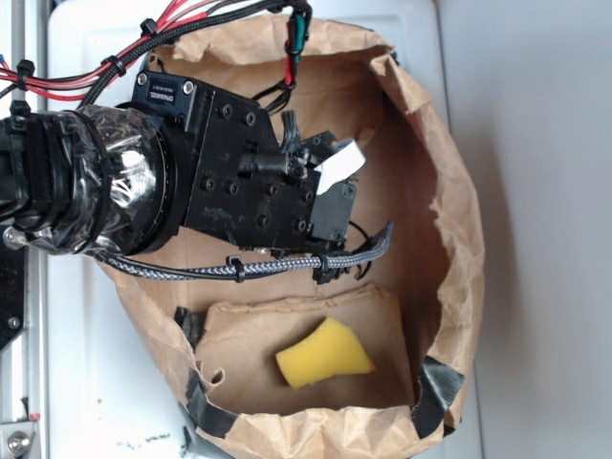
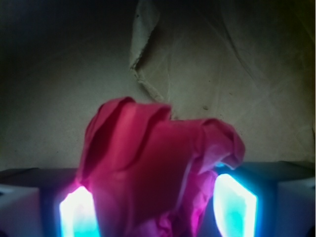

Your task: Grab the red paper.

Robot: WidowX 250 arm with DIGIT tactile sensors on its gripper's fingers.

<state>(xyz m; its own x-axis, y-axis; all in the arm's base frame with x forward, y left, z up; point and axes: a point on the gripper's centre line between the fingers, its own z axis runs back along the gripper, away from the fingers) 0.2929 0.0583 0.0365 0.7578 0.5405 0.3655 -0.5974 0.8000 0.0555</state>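
the gripper (image 2: 158, 207) sits low inside the brown paper bag (image 1: 449, 191), and the red paper (image 2: 158, 168) is right between its two fingers. in the wrist view the crumpled red ball fills the gap from one glowing finger (image 2: 76, 215) on the left of the picture to the other on the right, with its folds rising above both. the left finger seems to press against the paper's edge; on the right the paper reaches the finger too, though the blur makes it hard to say how firm the squeeze is, so i cannot tell for sure whether the paper is clamped or only sits in a narrow gap. behind the ball lies the creased bag floor with a torn flap.

from the outside view the black arm (image 1: 239, 163) covers the red paper completely. a yellow foam wedge (image 1: 325, 356) lies on a folded flap of the bag, near the lower rim, well apart from the gripper. red and black cables (image 1: 191, 24) run over the arm.
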